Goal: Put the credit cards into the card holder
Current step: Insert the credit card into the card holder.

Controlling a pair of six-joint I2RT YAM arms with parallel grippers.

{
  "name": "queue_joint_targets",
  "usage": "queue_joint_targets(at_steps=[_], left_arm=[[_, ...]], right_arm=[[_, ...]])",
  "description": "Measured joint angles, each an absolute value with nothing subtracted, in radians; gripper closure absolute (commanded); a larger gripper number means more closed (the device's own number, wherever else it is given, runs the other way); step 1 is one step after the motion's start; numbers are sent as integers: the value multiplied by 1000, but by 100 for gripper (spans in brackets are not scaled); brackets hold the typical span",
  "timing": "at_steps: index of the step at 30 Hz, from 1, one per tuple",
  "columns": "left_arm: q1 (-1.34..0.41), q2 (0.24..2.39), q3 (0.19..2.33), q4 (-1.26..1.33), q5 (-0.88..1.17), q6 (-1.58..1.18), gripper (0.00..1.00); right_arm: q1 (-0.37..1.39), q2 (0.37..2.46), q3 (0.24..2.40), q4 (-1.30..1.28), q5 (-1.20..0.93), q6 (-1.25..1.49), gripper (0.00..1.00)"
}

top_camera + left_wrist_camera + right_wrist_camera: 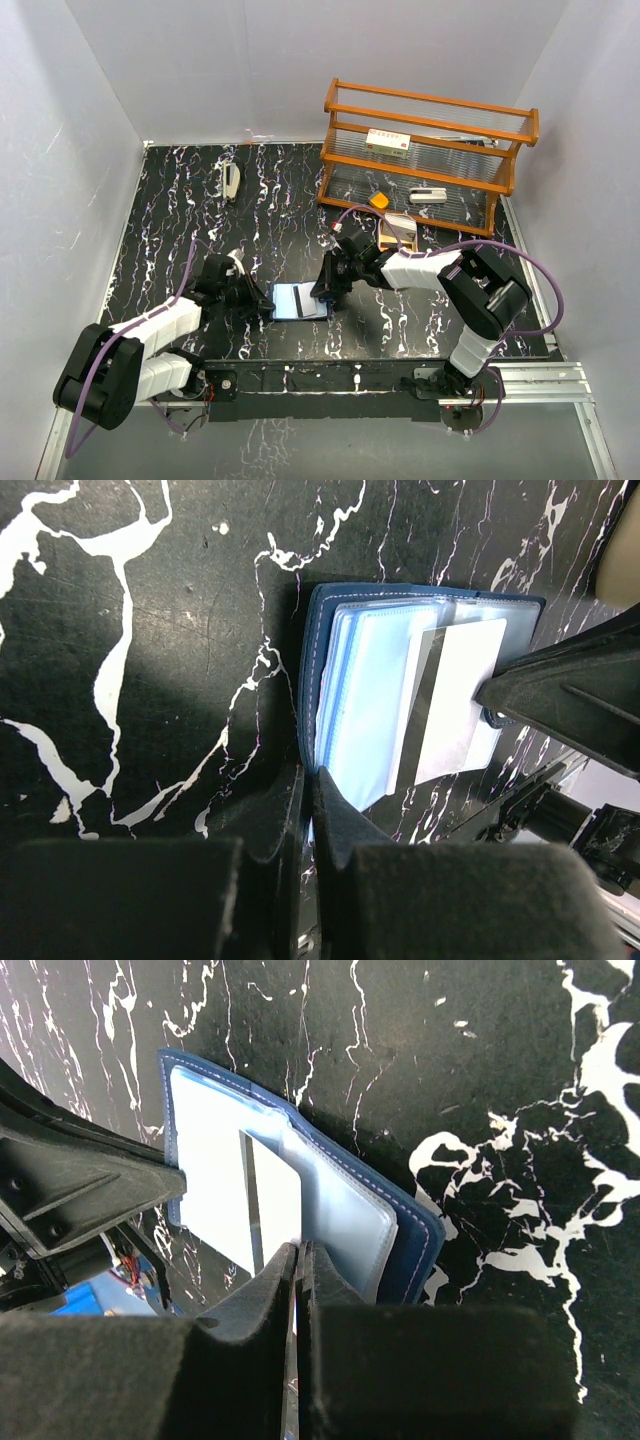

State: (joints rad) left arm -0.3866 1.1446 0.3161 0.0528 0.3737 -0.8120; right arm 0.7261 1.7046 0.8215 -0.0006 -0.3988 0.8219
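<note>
The navy card holder (pixel 293 301) lies open on the black marbled table, its pale blue-grey sleeves facing up. My left gripper (pixel 262 297) is shut on the holder's left edge; in the left wrist view its jaws (pixel 310 780) pinch the near corner of the card holder (pixel 365 680). A white credit card (pixel 455 700) with a dark stripe lies partly across the sleeves. My right gripper (pixel 325 295) is shut on that card from the right. In the right wrist view the gripper (pixel 298 1250) grips the near edge of the credit card (pixel 275 1190), over the card holder (pixel 420 1230).
A gold rectangular tray (pixel 397 232) sits behind the right arm. Further back stands a wooden rack (pixel 425 150) with small items on its shelves, and an orange piece (pixel 379 201) lies at its foot. A stapler (pixel 231 182) rests at the back left. White walls enclose the table.
</note>
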Motion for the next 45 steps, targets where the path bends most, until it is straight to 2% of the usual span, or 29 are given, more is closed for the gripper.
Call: queue_joint_targets(at_steps=[14,22,24,27,34,45], left_arm=[[-387,1122,274,106,405,-888,100],[-387,1122,266,125,409,-905,100],[-387,1122,265,126,410,-908,100],[-387,1122,265,126,409,-910,100],[-387,1122,265,126,409,-910,100],[-387,1122,262,138,419,-913,100]], right_arm=[[726,1704,765,100,-369,875,100],[735,1704,735,156,-366,933,76],[745,1704,735,165,-364,949,74],[760,1703,735,168,-362,954,74],[775,1703,735,167,-355,964,81],[792,1710,773,161,-352,970,78]])
